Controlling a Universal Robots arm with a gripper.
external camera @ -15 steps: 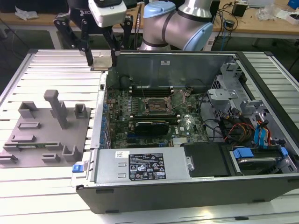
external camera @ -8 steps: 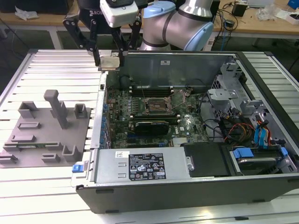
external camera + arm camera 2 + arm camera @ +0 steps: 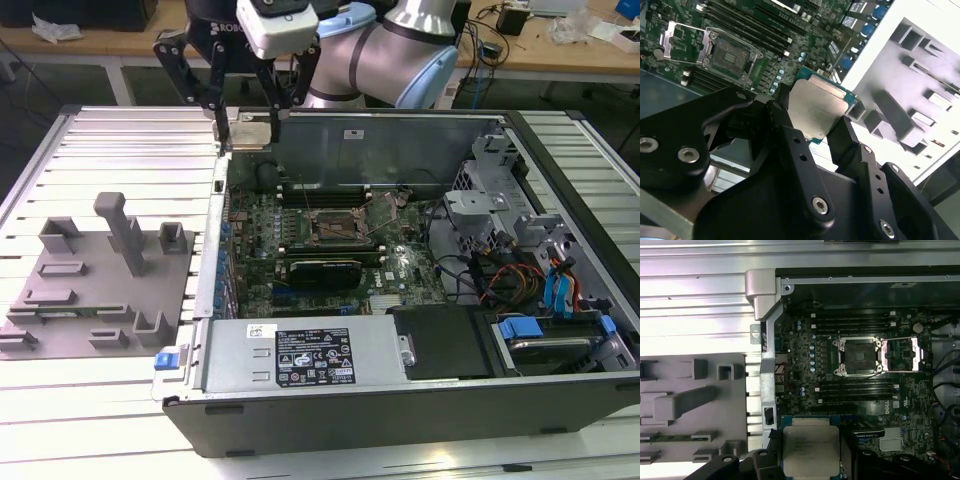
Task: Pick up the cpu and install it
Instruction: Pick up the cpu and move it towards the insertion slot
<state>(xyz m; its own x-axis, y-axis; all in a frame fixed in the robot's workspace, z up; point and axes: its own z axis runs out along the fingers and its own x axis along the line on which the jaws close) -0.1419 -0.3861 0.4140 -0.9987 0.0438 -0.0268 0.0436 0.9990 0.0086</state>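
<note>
My gripper [image 3: 250,127] is shut on the cpu [image 3: 250,131], a thin square chip with a silvery top, and holds it in the air over the computer case's back corner on the exterior view's left. Both wrist views show the cpu [image 3: 817,105] [image 3: 810,449] clamped by its edges between the black fingers [image 3: 785,130]. The motherboard socket [image 3: 330,228] [image 3: 730,52] [image 3: 859,355] lies open inside the case, its metal frame flipped up, some way from the gripper.
The grey moulded tray [image 3: 100,290] [image 3: 690,405] with posts and blocks lies on the slatted table on the exterior view's left of the case. The case wall [image 3: 215,250] stands between tray and motherboard. Memory slots, cables and drive bays [image 3: 540,290] surround the socket.
</note>
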